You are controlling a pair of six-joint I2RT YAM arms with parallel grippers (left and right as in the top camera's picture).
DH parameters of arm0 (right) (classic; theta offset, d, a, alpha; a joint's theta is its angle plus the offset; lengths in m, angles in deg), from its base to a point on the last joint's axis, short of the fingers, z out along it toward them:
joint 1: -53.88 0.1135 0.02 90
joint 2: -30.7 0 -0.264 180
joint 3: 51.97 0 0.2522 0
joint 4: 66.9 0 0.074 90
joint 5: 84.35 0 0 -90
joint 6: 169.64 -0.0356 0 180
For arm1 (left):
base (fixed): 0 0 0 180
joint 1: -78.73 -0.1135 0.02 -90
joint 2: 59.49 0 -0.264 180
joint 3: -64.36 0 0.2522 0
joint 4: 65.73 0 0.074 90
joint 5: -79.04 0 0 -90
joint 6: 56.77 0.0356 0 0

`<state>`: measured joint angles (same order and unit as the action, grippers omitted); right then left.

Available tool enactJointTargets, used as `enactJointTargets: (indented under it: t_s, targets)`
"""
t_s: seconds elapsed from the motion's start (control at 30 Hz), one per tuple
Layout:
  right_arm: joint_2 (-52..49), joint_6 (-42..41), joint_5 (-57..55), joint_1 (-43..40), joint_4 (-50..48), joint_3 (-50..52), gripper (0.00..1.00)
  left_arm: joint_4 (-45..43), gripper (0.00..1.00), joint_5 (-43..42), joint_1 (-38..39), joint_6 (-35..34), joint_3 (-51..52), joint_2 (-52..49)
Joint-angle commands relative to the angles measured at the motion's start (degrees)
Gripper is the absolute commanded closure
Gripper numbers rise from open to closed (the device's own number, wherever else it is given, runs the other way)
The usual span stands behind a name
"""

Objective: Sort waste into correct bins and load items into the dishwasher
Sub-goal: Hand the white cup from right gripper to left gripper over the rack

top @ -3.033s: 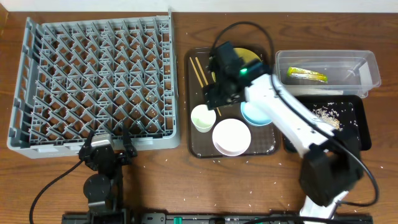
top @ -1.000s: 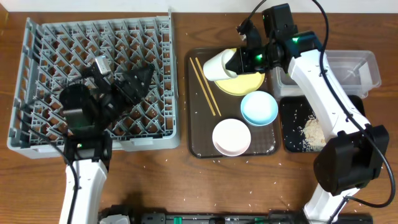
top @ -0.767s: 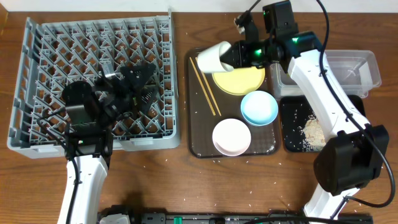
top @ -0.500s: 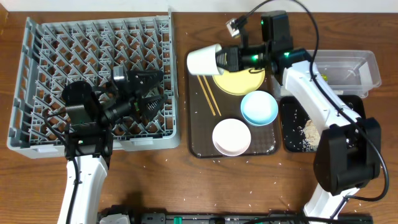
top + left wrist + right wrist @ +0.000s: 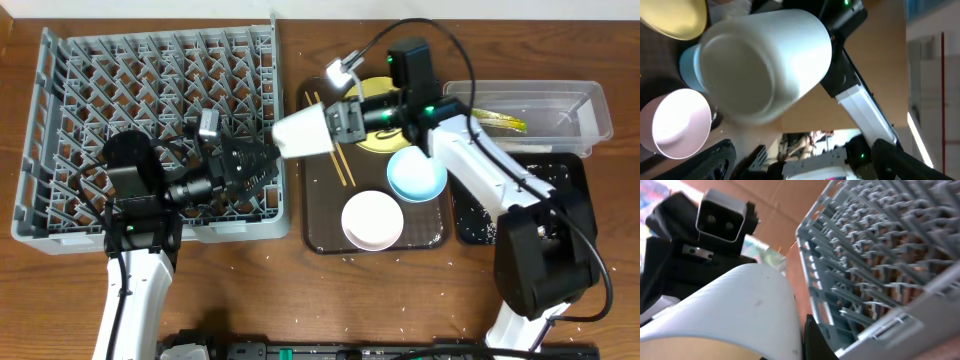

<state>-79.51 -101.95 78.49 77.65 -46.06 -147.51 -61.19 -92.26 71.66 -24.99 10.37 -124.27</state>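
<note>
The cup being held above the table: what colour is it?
The cup is plain white, with no pattern; the left wrist view shows it best.

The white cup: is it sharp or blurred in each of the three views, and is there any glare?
Overhead: the white cup is fairly sharp and evenly lit, with no glare. Left wrist: it fills much of the frame, close to the lens and soft. Right wrist: it is fairly sharp in the foreground; the grey rack behind looks more blurred.

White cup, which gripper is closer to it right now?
Right. The right gripper is clamped on the white cup; the left gripper sits open, facing the cup's far end.
</note>
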Motion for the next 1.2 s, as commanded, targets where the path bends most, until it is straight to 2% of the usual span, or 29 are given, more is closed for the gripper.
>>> enactJointTargets:
  t_s: [0.0, 0.23, 0.37, 0.47, 0.63, 1.17]
  targets:
    - [0.3, -1.7, 2.6, 1.8, -2.1, 0.1, 0.99, -0.2, 0.12, -4.0, -0.3, 4.6, -0.3, -0.4]
    - [0.3, -6.3, 7.2, 1.7, -9.6, 0.1, 0.99, -0.3, 0.12, -4.0, -0.7, 4.6, -0.3, -5.6]
    - [0.3, -5.9, 7.1, 2.3, -8.8, 0.2, 0.99, -1.0, 0.12, -4.0, -0.7, 2.1, -0.3, -8.3]
    - [0.3, -5.9, 6.7, 3.4, -8.6, 0.6, 0.99, -4.3, 0.12, -4.2, -0.7, -0.6, -0.3, -8.5]
    - [0.3, -5.7, 5.0, 6.2, -8.5, 1.5, 0.99, -15.0, 0.12, -5.2, -0.7, -8.3, -0.3, -8.5]
    - [0.3, -6.4, -4.2, 7.2, -6.1, 1.6, 0.99, -15.8, 0.14, -6.4, -0.6, -8.8, -0.3, -8.5]
